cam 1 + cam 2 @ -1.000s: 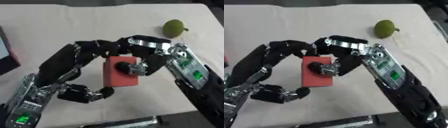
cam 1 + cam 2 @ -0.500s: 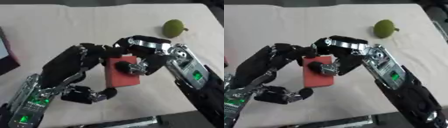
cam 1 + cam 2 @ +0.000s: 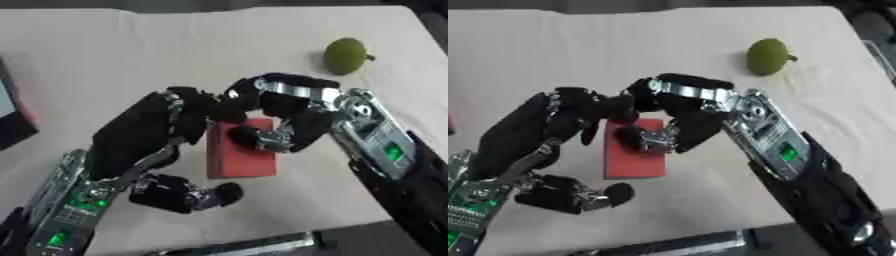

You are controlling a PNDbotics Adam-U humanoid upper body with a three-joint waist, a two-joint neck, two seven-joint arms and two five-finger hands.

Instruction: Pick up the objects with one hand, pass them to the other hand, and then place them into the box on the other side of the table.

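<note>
Red block (image 3: pixel 240 156) stands upright between both hands above the pale tabletop (image 3: pixel 105 55). The right hand (image 3: pixel 293 120) curls its fingers (image 3: pixel 254 137) and thumb around the block's top. The left hand (image 3: pixel 162 150) cups its left side, fingers at the top, thumb curled below. A green fruit (image 3: pixel 346 56) lies well apart.

Right hand (image 3: pixel 677 120) pinches red block (image 3: pixel 633 157) at centre, left hand (image 3: pixel 544 145) curled against its nine o'clock side, green fruit (image 3: pixel 766 56) at one o'clock
</note>
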